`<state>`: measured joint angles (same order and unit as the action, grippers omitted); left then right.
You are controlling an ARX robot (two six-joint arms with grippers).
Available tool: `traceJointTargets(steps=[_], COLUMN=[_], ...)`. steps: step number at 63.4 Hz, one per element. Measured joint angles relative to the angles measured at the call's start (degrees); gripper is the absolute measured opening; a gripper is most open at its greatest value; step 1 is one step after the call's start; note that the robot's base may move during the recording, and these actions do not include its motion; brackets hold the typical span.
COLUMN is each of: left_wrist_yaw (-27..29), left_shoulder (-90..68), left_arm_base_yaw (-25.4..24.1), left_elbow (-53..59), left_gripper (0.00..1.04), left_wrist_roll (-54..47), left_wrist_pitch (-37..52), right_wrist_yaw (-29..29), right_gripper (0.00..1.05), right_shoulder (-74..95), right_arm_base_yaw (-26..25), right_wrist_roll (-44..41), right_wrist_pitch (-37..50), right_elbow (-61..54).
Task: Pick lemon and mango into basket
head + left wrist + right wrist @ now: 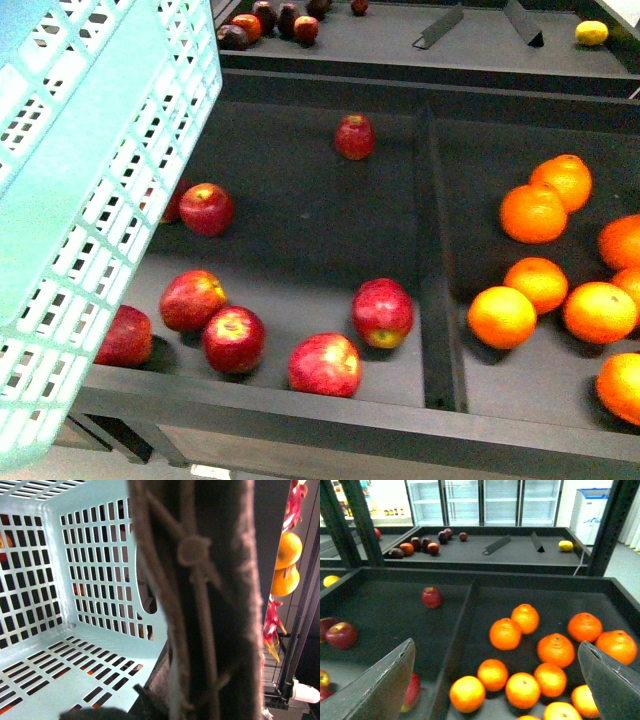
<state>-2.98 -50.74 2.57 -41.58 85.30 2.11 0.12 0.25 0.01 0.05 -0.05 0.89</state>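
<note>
The mint-green basket (90,200) hangs tilted at the left of the front view. The left wrist view looks into its empty slotted inside (55,630). My left gripper (165,700) is shut on the basket, and the gripper's own brown finger fills that view. A plump yellow lemon (591,33) lies in the far back bin and also shows in the right wrist view (565,545). My right gripper (500,680) is open and empty above the oranges. Two orange-yellow fruits (286,550), perhaps mangoes, show beyond the basket.
Several red apples (381,311) lie in the near left bin and several oranges (533,213) in the near right bin, split by a dark divider (436,250). Dark red fruits (247,27) sit at the back left. A small yellow fruit (331,580) lies in a bin further left.
</note>
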Motion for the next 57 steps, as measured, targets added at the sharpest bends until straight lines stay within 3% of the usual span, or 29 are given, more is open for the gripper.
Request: traceJointTargets(steps=[57], left_wrist_yaw=[-0.11], left_shoulder=[-0.02], left_arm_base_yaw=[0.00], left_elbow=[0.09], left_gripper=[0.05], left_wrist_roll=[-0.07], left_wrist_pitch=[0.00], right_wrist_yaw=[-0.15], right_gripper=[0.96], right_shoulder=[-0.02], right_arm_base_yaw=[0.00], right_wrist_roll=[-0.02], right_wrist_pitch=[-0.02], right_elbow=[0.00])
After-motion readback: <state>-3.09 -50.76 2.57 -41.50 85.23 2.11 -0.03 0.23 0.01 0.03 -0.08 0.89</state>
